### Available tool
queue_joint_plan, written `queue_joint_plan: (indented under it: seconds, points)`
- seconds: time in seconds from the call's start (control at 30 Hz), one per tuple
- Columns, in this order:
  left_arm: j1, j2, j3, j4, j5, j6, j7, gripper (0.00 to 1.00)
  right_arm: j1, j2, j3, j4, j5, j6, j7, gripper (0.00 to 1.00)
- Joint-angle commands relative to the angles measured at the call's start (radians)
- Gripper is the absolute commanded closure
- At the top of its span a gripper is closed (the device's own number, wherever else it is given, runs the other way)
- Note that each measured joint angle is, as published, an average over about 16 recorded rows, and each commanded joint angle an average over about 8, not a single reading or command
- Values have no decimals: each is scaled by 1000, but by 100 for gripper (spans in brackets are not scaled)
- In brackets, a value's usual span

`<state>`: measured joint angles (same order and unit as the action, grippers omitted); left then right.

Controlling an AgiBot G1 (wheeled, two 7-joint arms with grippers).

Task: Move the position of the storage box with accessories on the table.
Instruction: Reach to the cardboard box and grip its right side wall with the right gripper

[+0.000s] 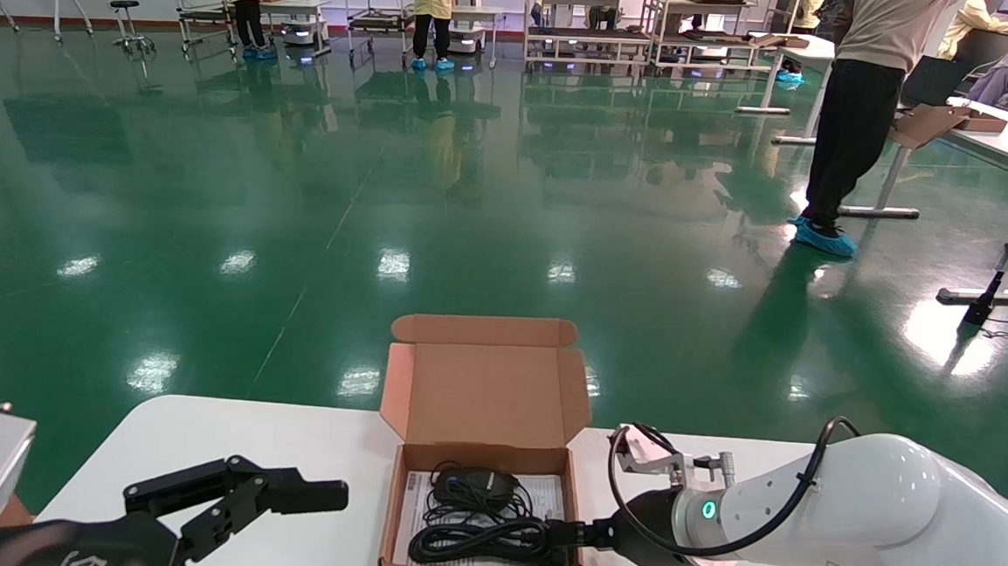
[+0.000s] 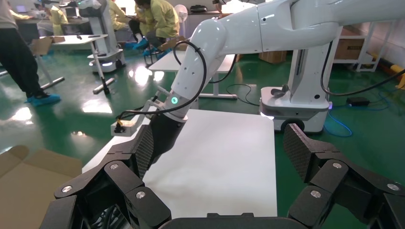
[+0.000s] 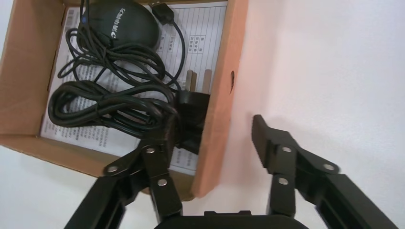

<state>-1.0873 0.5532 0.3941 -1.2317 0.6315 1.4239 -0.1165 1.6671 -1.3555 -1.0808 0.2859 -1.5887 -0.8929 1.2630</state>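
The storage box (image 1: 484,396) lies open on the white table (image 1: 284,445), its lid flap standing up at the far side. Inside are coiled black cable (image 1: 471,539), a small black device (image 1: 474,487) and a printed white sheet (image 1: 548,496). My right gripper (image 1: 563,532) is open and straddles the box's right wall (image 3: 224,86), one finger (image 3: 157,157) inside by the cable (image 3: 110,109), the other (image 3: 282,152) outside on the table. My left gripper (image 1: 303,496) is open and empty, left of the box; the left wrist view (image 2: 219,143) shows it over bare tabletop (image 2: 224,157).
The table's far edge lies just behind the box lid, with green floor beyond. A person (image 1: 865,104) stands at the far right by a white desk (image 1: 1003,130) with a carton. Carts and other people are far back. A robot base (image 2: 296,105) stands past the table's end.
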Motion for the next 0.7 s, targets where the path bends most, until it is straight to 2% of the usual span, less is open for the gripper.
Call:
queue_joint_plan:
  seconds: [0.03,0.7]
  points:
    - [0,0,0,0,0,0,0,0,2,0,-4,-4,5,0,-2,100]
    - [0,0,0,0,0,0,0,0,39,9,-17,-68,53,-23,-38,100]
